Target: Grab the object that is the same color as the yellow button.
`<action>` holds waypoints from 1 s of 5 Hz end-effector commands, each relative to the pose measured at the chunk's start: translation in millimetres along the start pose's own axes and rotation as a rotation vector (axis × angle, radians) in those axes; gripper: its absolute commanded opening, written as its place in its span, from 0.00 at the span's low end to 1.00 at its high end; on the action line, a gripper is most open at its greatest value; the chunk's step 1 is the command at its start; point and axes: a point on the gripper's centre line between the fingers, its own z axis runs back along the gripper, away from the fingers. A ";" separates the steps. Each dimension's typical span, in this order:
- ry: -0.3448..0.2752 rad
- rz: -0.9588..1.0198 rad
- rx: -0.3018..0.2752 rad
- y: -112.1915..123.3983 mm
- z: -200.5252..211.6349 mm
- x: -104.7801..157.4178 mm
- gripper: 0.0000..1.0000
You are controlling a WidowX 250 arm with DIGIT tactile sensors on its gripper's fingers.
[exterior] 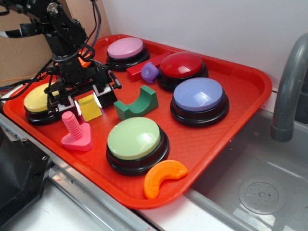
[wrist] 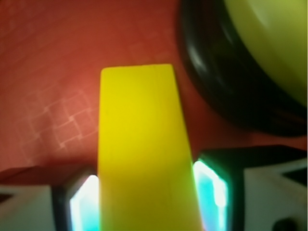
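Note:
The object, a small yellow block, is at the red tray on the left, just right of the yellow button. My gripper comes down over it, one finger on each side. In the wrist view the yellow block fills the middle, and both lit pads are at its sides, but my gripper is not yet shut on it. Whether the block is lifted off the tray cannot be told.
A pink screw-shaped piece stands just in front of the block, and a green arch lies to its right. The light-green button, orange crescent, purple, red and pink buttons fill the tray. A sink and faucet are at right.

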 end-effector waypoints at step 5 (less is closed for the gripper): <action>-0.114 -0.914 0.039 -49.4 131.9 29.4 0.00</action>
